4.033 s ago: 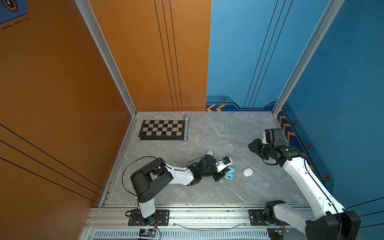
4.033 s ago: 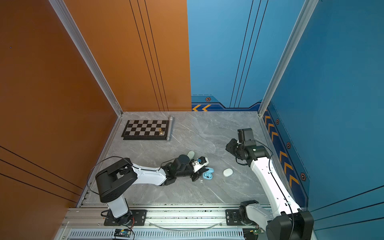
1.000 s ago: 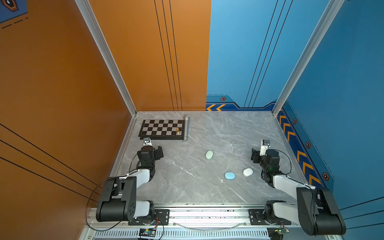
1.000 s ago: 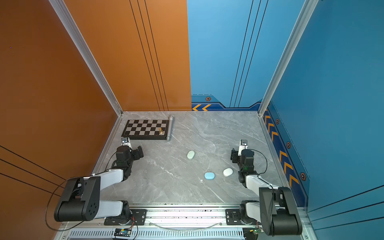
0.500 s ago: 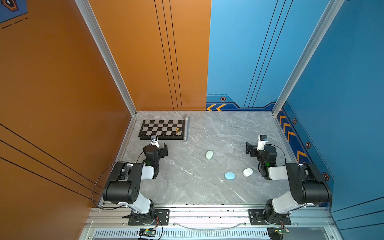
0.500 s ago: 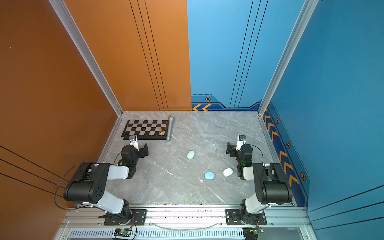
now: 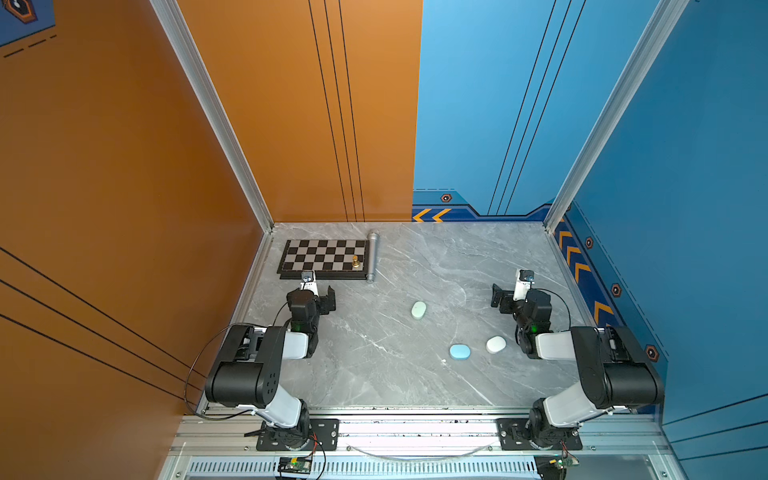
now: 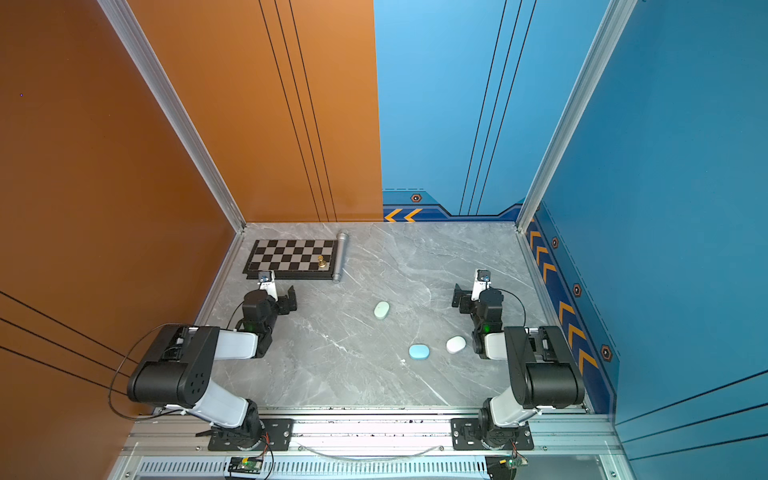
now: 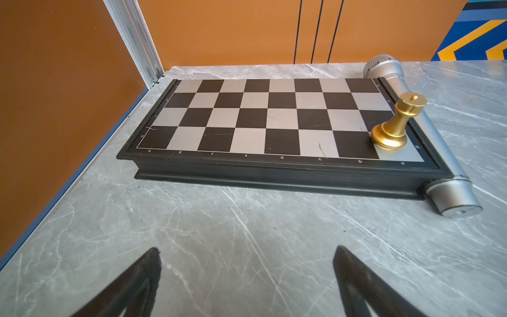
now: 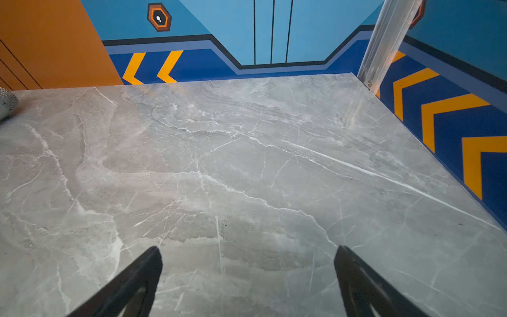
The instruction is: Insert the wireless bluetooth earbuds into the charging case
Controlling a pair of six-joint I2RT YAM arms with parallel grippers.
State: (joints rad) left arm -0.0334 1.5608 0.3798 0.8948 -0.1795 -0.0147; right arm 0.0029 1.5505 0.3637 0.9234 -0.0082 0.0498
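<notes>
1. Two grippers sit low over the gray table (image 7: 374,382), one at each side of both top views. Both have their fingers wide apart and hold nothing.
2. The left gripper (image 7: 319,294) is at the left side of the table. In the left wrist view its two black fingers (image 9: 142,274) poke in from the bottom edge, with only bare table between them.
3. The right gripper (image 7: 508,296) is at the right side of the table. In the right wrist view its fingers (image 10: 142,274) also have only bare table between them.
4. Just past the left gripper, in the upper left corner of the table, lies a chessboard (image 7: 322,255). One gold chess piece (image 7: 355,261) stands on it, near its lower right corner. A silver microphone (image 7: 372,257) lies along the board's right edge, touching it.
5. Three small cases lie on the table, all shut.
   - The white case (image 7: 496,344) is at the lower right, near the right arm.
   - The blue case (image 7: 459,351) is just beside it on the left, not touching it.
   - The mint case (image 7: 418,310) is near the middle of the table, well apart from both grippers.
6. The earbuds cannot be seen, and I cannot tell if they are inside the shut cases. A tiny white speck (image 7: 444,361) lies just beside the blue case, too small to tell what it is.
</notes>
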